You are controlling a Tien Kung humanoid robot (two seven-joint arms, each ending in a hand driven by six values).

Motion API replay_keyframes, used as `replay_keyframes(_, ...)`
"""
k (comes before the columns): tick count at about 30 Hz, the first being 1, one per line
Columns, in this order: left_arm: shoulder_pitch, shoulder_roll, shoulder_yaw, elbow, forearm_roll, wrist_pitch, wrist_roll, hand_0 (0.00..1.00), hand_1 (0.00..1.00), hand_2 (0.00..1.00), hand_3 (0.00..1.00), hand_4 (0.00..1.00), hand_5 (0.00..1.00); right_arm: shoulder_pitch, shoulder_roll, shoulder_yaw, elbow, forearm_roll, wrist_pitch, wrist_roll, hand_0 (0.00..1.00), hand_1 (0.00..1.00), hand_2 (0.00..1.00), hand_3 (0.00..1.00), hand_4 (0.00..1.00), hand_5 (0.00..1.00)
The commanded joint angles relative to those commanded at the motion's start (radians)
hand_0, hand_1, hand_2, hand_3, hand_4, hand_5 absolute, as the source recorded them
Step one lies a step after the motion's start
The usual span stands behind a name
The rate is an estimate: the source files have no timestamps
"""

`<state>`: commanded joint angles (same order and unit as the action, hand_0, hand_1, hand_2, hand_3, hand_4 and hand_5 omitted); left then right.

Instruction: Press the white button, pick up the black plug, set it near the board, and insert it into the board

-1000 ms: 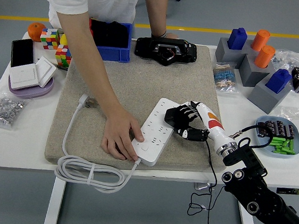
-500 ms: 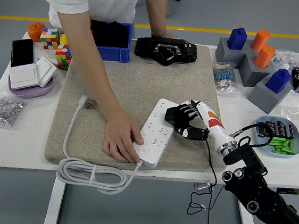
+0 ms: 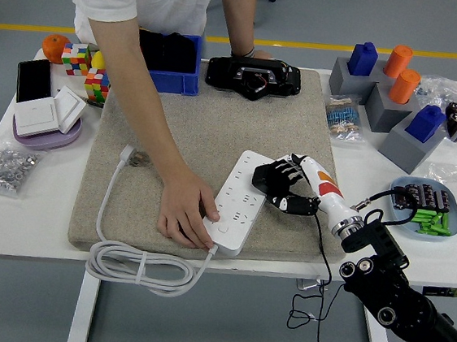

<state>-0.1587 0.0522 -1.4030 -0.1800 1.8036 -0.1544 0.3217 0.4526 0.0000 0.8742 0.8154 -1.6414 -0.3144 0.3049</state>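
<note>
In the head view, the robot's right hand (image 3: 286, 187) sits at the right edge of the white power strip (image 3: 240, 201), fingers curled around something dark; whether that is the black plug or only the black fingers themselves cannot be told from here. If it is the plug, it is held right beside the strip's sockets, not yet seated as far as can be seen. The strip lies at a slant on a beige mat (image 3: 200, 127) on the tabletop (image 3: 10, 222), and a person's hand (image 3: 185, 211) presses down on its near left end, next to the button end where the white cable (image 3: 133, 263) leaves. The left hand is not in view. The main risk, as I judge it, is misalignment: the slanted strip gives the pins little tolerance, and a push at the wrong angle could skid the strip across the mat or scrape the pins over the socket face. The person's steadying hand is near the working hand, so a sideways slip could strike it. The curled fingers also hide the socket, making a missed insertion hard to notice.
</note>
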Motion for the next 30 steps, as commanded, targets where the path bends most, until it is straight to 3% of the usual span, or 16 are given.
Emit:
replay_keyframes(19,0.003,0.000,0.004,0.000,-0.002,-0.002,0.000,0.690,0.637,0.613,0.637,0.554,0.185,-0.005,0.000,-0.013,-0.002,0.013,0.008,0.002,0.466,0.464,0.510,0.584,0.803,0.002)
replay_keyframes(20,0.003,0.000,0.003,0.000,0.000,-0.002,0.000,0.690,0.637,0.614,0.637,0.554,0.185,-0.004,0.000,-0.013,-0.002,0.015,0.008,0.003,0.511,0.540,0.560,0.604,0.836,0.002)
replay_keyframes(25,0.003,0.000,-0.002,0.000,0.005,-0.002,0.000,0.690,0.637,0.614,0.637,0.554,0.185,-0.003,0.000,-0.011,-0.001,0.021,0.009,0.006,0.511,0.540,0.560,0.604,0.836,0.002)
replay_keyframes(26,0.003,0.000,-0.003,0.000,0.006,-0.002,0.000,0.690,0.637,0.614,0.637,0.554,0.184,-0.003,0.000,-0.011,-0.002,0.021,0.009,0.007,0.558,0.602,0.586,0.614,0.924,0.002)
replay_keyframes(30,0.003,-0.001,-0.002,0.000,0.004,-0.002,0.000,0.690,0.637,0.614,0.637,0.554,0.184,-0.003,0.000,-0.011,-0.002,0.025,0.010,0.009,0.558,0.602,0.586,0.614,0.924,0.002)
